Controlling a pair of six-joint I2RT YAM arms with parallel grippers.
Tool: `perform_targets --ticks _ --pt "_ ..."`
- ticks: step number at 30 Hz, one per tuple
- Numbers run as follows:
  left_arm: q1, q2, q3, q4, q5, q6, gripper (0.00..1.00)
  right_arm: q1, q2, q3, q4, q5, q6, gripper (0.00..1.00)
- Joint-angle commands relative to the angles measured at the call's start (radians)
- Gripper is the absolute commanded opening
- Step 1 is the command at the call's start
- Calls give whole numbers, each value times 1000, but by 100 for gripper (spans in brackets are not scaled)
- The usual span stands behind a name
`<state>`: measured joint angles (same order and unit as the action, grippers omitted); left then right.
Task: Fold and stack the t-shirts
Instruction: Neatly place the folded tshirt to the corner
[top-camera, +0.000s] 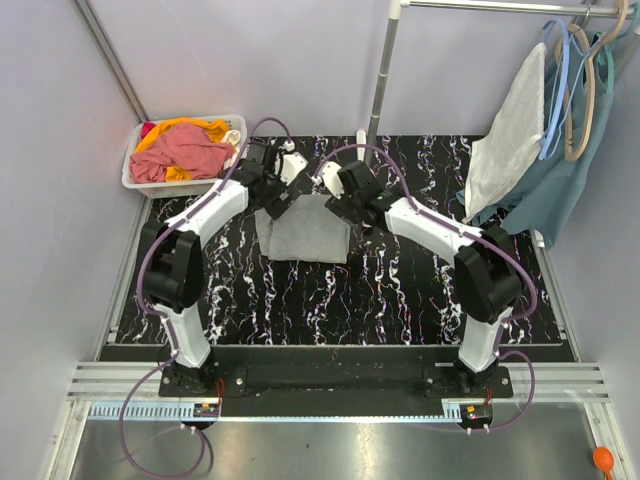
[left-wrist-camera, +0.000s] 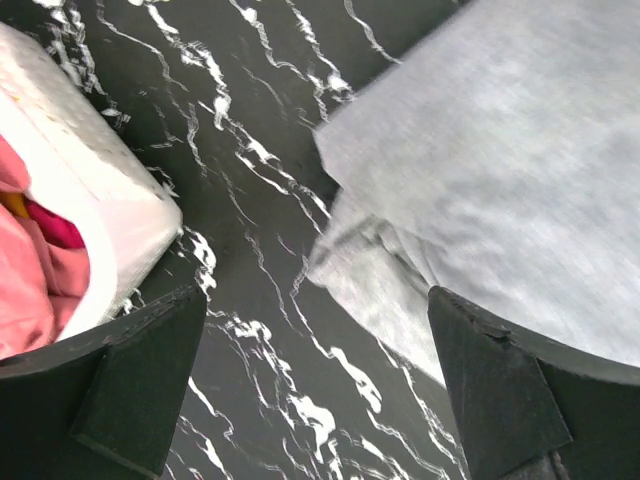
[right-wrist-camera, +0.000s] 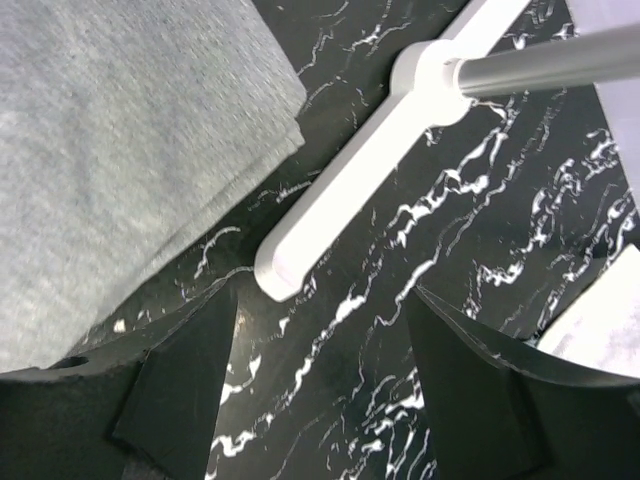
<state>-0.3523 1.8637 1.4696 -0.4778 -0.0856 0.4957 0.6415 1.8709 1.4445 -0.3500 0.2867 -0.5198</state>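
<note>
A folded heather grey t-shirt (top-camera: 308, 232) lies flat in the middle of the black marbled table (top-camera: 400, 290). More t-shirts, a dusty pink-red one (top-camera: 185, 150) and an orange one (top-camera: 205, 127), sit heaped in a white bin (top-camera: 133, 172) at the back left. My left gripper (top-camera: 277, 203) hovers open at the grey shirt's far left corner (left-wrist-camera: 350, 250), with only bare table between its fingers (left-wrist-camera: 135, 390). My right gripper (top-camera: 336, 205) hangs open at the shirt's far right corner (right-wrist-camera: 270, 110), its fingers (right-wrist-camera: 175, 390) over bare table.
A clothes rack's white foot (right-wrist-camera: 350, 180) and metal pole (top-camera: 383, 70) stand just behind the right gripper. An off-white cloth (top-camera: 510, 140) and a teal-blue garment (top-camera: 560, 190) hang from the rack at the right. The bin's corner (left-wrist-camera: 110, 220) lies close to the left gripper.
</note>
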Motion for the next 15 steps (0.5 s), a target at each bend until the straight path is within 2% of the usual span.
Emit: perform_targets --ticks 1,3,6,11,15 --pt "30 -70 23 -142 208 -17 99 6 -87 -59 -7 8 24 76" --pt "50 -77 21 -218 341 -8 99 7 -98 -75 -4 23 15 76" --pt "88 -72 18 -281 461 0 99 6 -111 -99 5 5 15 76" --pt "176 -41 12 -304 570 -38 99 6 -116 -110 5 -11 26 76" --pt "242 46 66 -363 732 -80 99 7 -118 -122 8 -15 26 76"
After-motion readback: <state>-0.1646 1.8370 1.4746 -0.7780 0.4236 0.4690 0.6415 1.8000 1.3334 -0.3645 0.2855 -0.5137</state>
